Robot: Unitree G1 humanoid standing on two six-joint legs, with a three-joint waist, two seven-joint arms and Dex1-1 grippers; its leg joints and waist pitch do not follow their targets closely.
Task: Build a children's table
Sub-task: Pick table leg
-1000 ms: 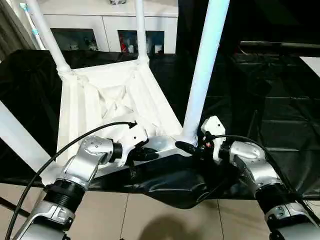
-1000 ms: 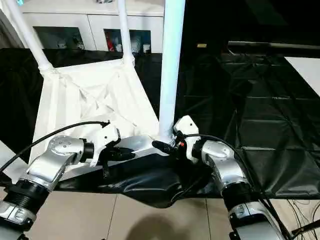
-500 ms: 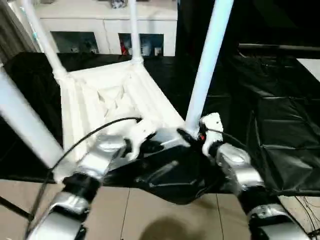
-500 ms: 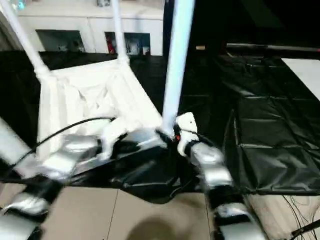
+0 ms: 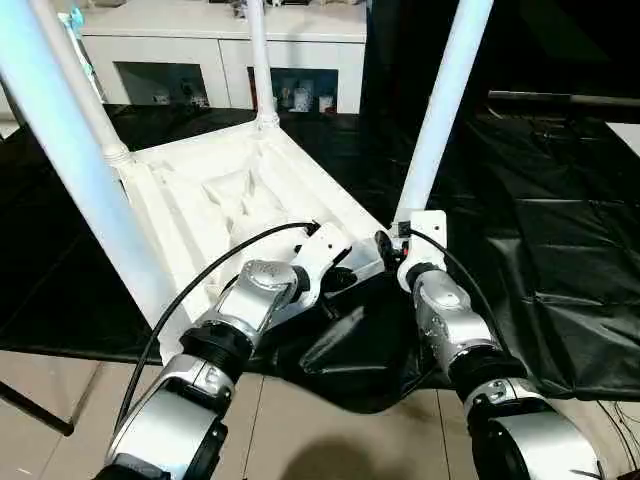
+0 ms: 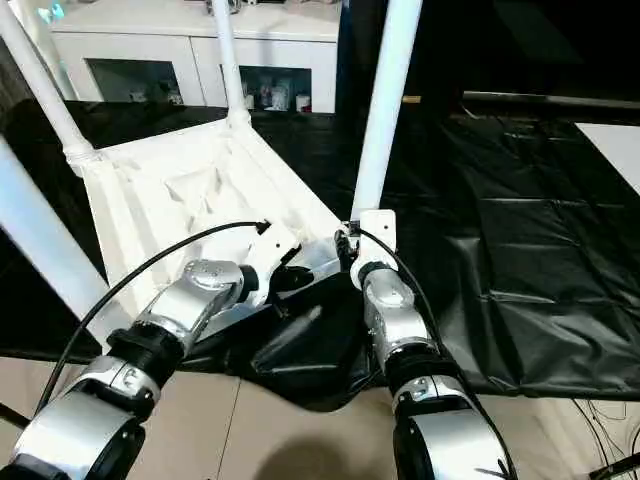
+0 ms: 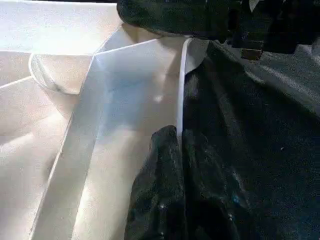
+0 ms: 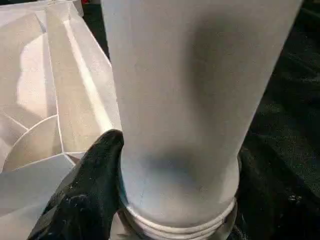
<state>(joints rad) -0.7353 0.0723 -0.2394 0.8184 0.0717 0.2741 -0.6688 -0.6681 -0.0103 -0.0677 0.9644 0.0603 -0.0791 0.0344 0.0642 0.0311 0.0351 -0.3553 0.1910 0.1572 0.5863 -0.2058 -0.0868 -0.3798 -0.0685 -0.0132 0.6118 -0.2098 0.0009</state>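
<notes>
The left claw is pinched on the near rim of the tabletop, which lies upside down on the desk with its ribbed underside up. In the left wrist view one finger lies flat against the thin white rim, so the grip looks meant to steady or lift that near edge and keep the top from sliding. Four legs stand up from the corner sockets: the near left leg close to the camera, two far legs by the cabinet, and the near right leg.

The right claw sits around the base of that near right leg, its jaws held apart by the tube; the right wrist view shows one finger against the leg just above its threaded collar. That hold suits seating or turning the leg in its socket, or carrying the table by it, though which is intended cannot be told. With all four legs up, the build looks nearly done.

The near edge of the top lies just at the desk's front edge, where the black sheet sags in a loose fold below both claws and over the floor. Pulling toward the robot risks dragging the sheet or tipping the table off. To the right, the desk offers wide open room for turning the table over.
</notes>
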